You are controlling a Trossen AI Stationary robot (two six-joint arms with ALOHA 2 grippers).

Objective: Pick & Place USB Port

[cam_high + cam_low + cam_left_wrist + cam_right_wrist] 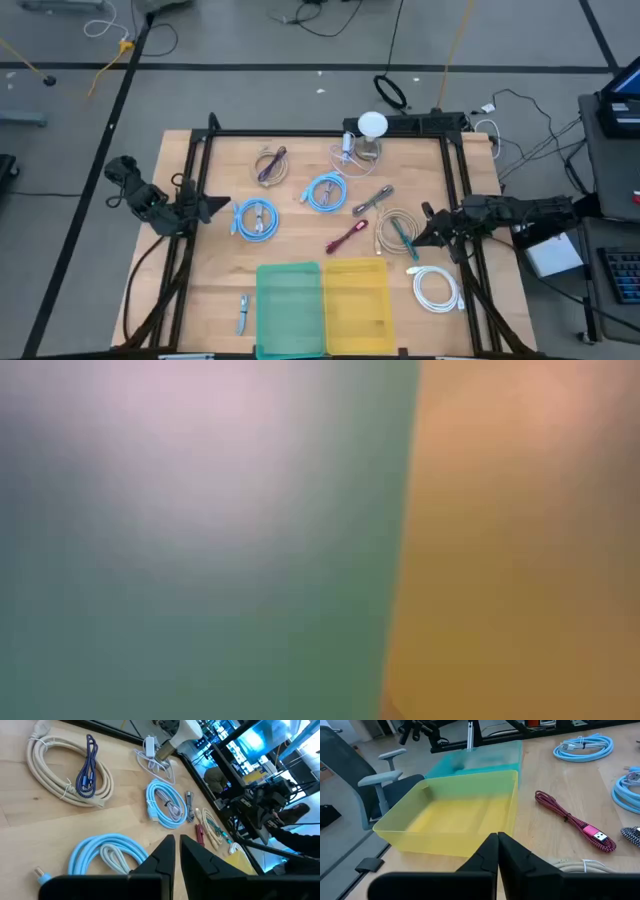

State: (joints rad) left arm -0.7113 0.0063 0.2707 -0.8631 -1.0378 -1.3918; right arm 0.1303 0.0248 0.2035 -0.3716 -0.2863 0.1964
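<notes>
even, bright light falls on my wooden table (300,250) with soft shadows. my low view is all blur, just green bin (200,560) and yellow bin (520,560) walls pressed close.

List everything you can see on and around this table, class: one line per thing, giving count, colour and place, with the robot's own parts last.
Table: one, light wood, centre of the high view.
Green bin: one, near edge, left of its twin.
Yellow bin: one, touching the green bin's right side.
Blue cables: two coils, left-centre and centre.
Cream cables: two coils, one with a dark blue cord on it, far left, the other right of centre.
Red cable: one, centre, above the yellow bin.
White cable: one coil, right near corner.
Left claw: one, dark, shut, left edge.
Right claw: one, dark, shut, right edge.
</notes>
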